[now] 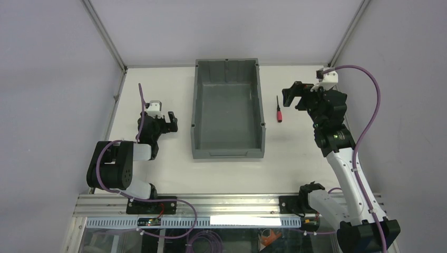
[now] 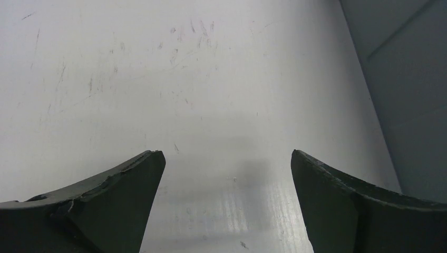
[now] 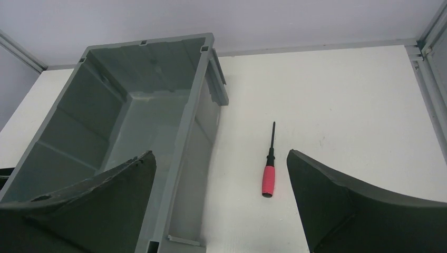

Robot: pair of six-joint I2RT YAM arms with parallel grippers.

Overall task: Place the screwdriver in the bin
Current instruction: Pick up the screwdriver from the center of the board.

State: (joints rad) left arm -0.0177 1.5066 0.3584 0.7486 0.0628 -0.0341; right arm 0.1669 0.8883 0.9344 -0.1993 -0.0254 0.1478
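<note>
We find the screwdriver (image 1: 279, 109) lying ungrasped on the table (image 1: 295, 158) beside the bin (image 1: 227, 153). The right hand (image 1: 292, 97) and left hand (image 1: 171, 121) gape wide, so nothing is done yet.

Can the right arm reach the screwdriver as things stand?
Probably yes. The right gripper is open just beside the screwdriver, which lies alone on the table outside the bin, with nothing between them.

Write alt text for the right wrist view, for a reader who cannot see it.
A small red-handled screwdriver lies on the white table, shaft pointing away, seen between the dark fingers of the open right hand. The empty grey bin stands to its left, not touching it.
</note>
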